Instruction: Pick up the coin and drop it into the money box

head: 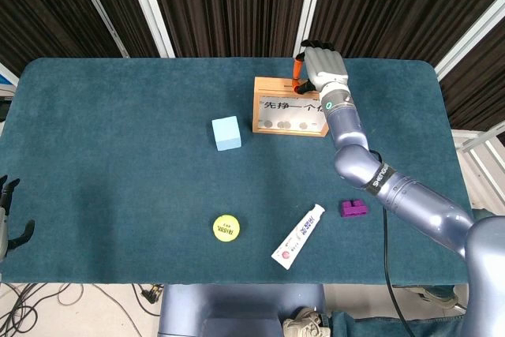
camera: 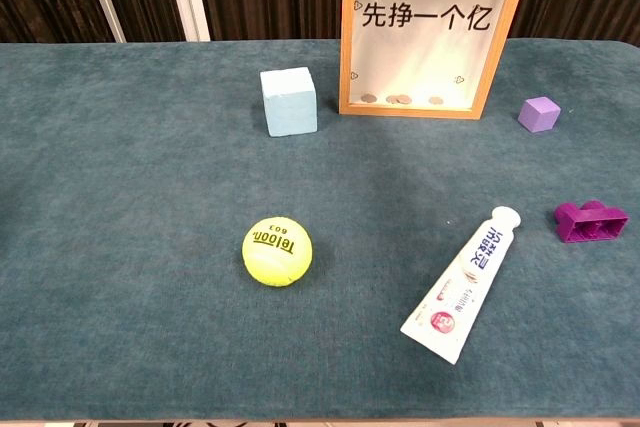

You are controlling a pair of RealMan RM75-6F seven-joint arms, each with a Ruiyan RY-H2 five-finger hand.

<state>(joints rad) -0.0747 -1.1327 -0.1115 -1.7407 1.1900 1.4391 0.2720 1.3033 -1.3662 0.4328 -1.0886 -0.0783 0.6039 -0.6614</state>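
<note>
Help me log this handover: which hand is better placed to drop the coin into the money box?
The right hand: it hovers over the top edge of the money box. The left hand sits at the table's near-left corner, far from the box.

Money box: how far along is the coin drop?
Pickup looks finished: no loose coin shows on the table. The right hand sits over the money box top edge, its fingers at the slot area. Whether the coin has dropped can't be told; several coins lie inside.
</note>
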